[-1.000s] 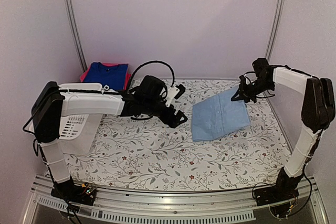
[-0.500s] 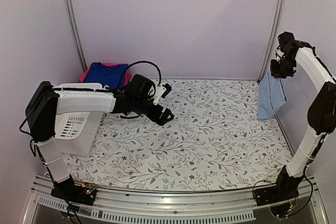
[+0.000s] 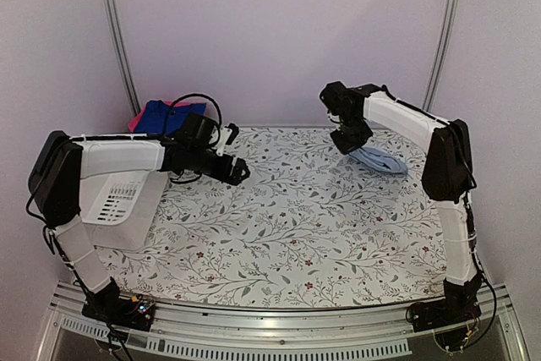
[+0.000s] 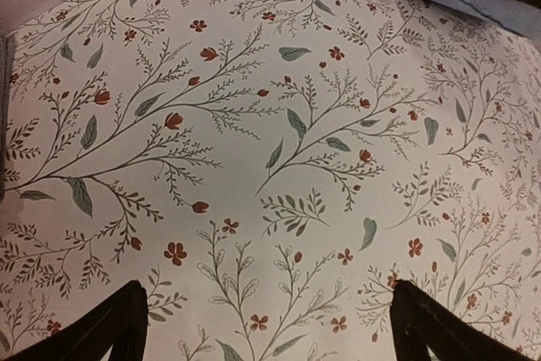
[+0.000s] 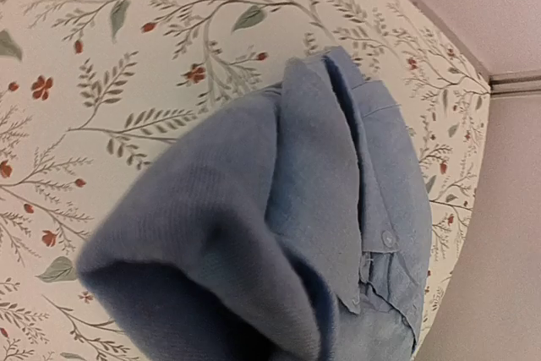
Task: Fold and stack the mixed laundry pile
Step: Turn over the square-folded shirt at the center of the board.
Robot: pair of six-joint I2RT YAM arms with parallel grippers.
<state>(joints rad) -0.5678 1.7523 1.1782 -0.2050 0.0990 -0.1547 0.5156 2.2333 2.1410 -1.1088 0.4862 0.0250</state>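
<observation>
The shirt (image 3: 382, 161) lies bunched far right, its long axis running near-right from the right claw (image 3: 350, 143) clamped on it; the left claw (image 4: 269, 310) gapes wide, empty.

High rear camera overlooks the whole table (image 3: 279, 234); both wrist cameras look closely down, sharing the pale-blue shirt (image 5: 321, 192)

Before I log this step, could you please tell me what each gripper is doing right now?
Left gripper: open, holding nothing.
Right gripper: closed on the shirt.
</observation>
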